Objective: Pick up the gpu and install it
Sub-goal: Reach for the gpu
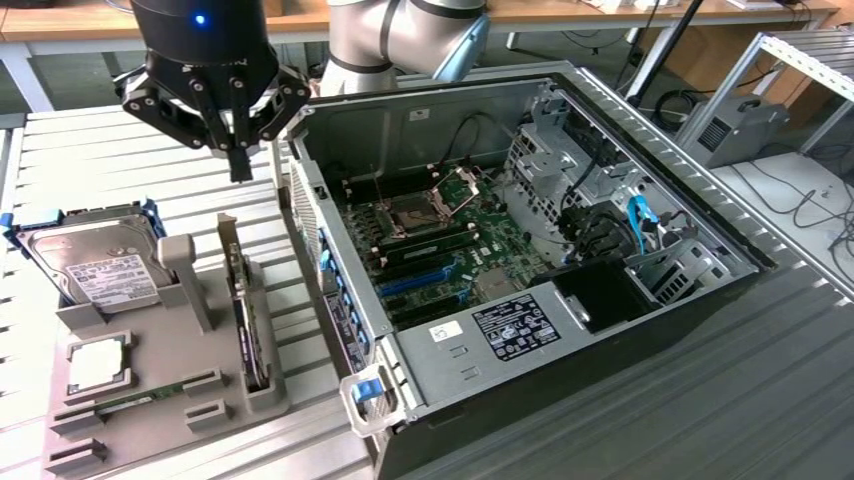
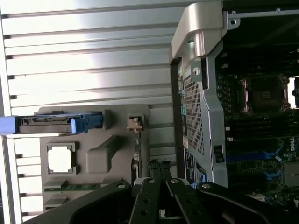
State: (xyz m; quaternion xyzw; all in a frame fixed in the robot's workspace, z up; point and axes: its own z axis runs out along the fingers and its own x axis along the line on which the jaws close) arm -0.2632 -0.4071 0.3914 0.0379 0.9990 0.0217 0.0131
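The gpu [image 1: 246, 305] stands on edge in a slot of the grey holder [image 1: 167, 400], a thin card with its silver bracket at the far end. In the wrist view the gpu [image 2: 137, 151] appears as a narrow strip running toward the fingers. My gripper [image 1: 240, 165] hangs above the card's far end, clear of it, fingers pointing down and shut on nothing. The wrist view has the gripper [image 2: 160, 170] closed beside the case wall. The open computer case [image 1: 694, 215] lies to the exterior view's right, its motherboard with blue expansion slots [image 1: 414, 285] exposed.
On the holder sit a silver hard drive [image 1: 94, 265] in a blue frame, a processor chip [image 1: 96, 365] and a narrow green memory stick [image 1: 140, 395]. The case's perforated rear wall [image 2: 194, 112] stands close beside the holder. A slatted metal table [image 1: 120, 160] lies underneath.
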